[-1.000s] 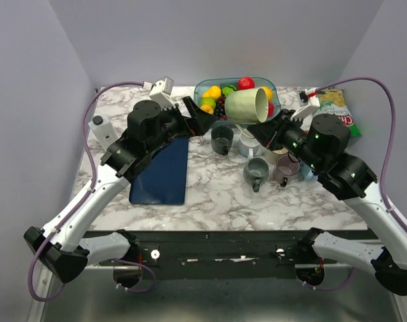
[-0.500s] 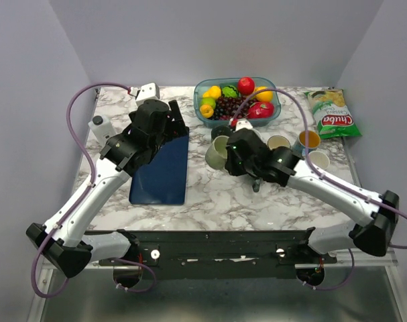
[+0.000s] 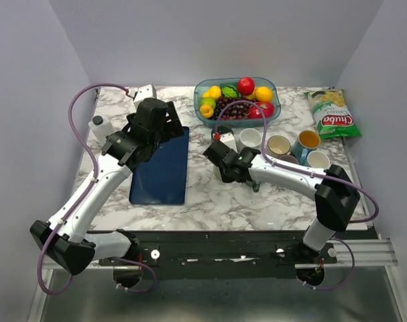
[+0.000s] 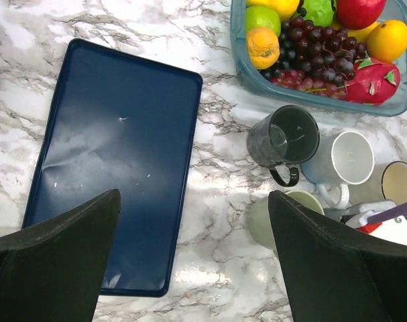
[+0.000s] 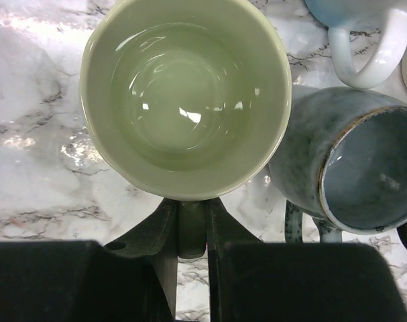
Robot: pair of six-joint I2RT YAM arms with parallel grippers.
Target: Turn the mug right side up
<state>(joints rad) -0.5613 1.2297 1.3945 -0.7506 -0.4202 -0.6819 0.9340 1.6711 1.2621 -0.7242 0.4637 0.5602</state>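
**Mug gripped by its handle amid a crowded bench.** A pale green mug (image 5: pixel 186 100) sits mouth up near the middle of the marble bench (image 3: pixel 210 198). Its handle is pinched between the nearly closed fingers of the right end effector (image 5: pixel 191 225). The handle points back toward the wrist, and the glossy round ceramic body lies just beyond the fingertips. Whether its base touches the bench cannot be told.

A speckled blue-grey mug (image 5: pixel 354 168) crowds it on the right, touching or nearly so. A white mug (image 5: pixel 347 12) stands just beyond that, toward the far edge. A dark mug (image 4: pixel 287 137) stands upright beside the white one. Behind it, at the far edge, is a clear plastic fruit bowl (image 3: pixel 237 100) heaped with grapes, citrus and red fruit. More cups (image 3: pixel 309 139) cluster toward the right edge, and a green chip bag (image 3: pixel 334 121) lies in the far right corner.

To the mug's left, apart from it, lies a flat dark-blue tray (image 4: pixel 116 168), rectangular with rounded corners. The left end effector (image 4: pixel 193 198) hangs above the tray's right edge, fingers spread wide and holding nothing. A small white bottle (image 3: pixel 99 125) stands near the left edge.
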